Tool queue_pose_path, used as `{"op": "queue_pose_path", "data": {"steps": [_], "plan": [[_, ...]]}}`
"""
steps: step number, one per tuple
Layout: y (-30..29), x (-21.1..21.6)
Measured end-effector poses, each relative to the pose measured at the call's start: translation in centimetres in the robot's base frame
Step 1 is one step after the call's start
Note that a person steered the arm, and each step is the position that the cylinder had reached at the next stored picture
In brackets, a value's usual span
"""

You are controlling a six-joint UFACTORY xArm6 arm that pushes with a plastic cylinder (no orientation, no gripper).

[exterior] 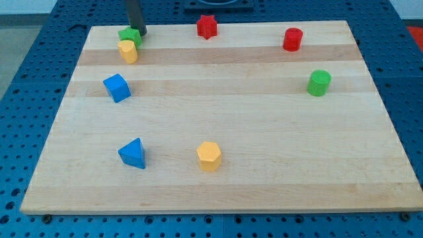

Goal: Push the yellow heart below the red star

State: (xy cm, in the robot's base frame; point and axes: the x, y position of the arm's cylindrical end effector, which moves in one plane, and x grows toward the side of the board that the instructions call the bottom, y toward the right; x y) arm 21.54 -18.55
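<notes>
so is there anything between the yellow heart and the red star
No, in the camera view the board between the yellow heart and the red star is bare; the green block and my tip sit above the heart.

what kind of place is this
Likely a robotics lab bench: a wooden board of small coloured blocks sits on a blue perforated table, with my tip beside the green block.

8 small blocks on the wooden board: 2 red, 2 green, 2 yellow, 2 blue.
</notes>
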Motion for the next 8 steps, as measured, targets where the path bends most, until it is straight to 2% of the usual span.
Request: {"op": "queue_pose_path", "data": {"steps": [2,4,5,6,8], "plan": [[-5.3,0.1],[-11.8,2.9],[-11.5,5.1],[-8.7,6.7],[-1.7,7.0]]}}
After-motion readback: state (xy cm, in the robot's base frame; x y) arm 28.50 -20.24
